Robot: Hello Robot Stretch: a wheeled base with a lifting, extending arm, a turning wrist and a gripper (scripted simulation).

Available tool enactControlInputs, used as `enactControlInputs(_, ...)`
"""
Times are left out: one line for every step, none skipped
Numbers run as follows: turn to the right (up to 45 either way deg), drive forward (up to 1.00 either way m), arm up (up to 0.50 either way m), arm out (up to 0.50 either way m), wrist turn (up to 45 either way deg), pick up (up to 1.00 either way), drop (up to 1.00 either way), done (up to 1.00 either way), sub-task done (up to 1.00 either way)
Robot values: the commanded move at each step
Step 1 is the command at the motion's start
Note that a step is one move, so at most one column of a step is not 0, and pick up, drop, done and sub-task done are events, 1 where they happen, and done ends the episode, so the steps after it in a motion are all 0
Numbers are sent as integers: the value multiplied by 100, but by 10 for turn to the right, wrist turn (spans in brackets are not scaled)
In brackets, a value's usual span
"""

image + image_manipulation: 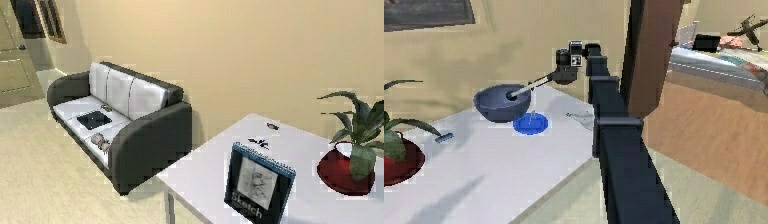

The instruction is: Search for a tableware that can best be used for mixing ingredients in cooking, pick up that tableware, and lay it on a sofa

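Observation:
A dark blue bowl (494, 108) stands on the white table (494, 175) in the arm side view. The dark arm rises from the bottom edge, and the gripper (517, 93) reaches left with a thin rod running from it into the bowl. I cannot tell whether it holds anything. In the forward view a dark sofa (150, 140) with white cushions stands against the wall at the left, past the table's corner (215, 165).
Beside the bowl lie a flat blue disc (532, 125) and a small blue item (444, 138). A potted plant (350, 160) and an upright sketch pad (258, 183) stand on the table. Three items (93, 119) lie on the sofa seat. A brown column (652, 60) rises behind the arm.

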Motion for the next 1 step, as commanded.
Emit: enactControlInputs(0,0,0,0,-450,0,0,0,0)
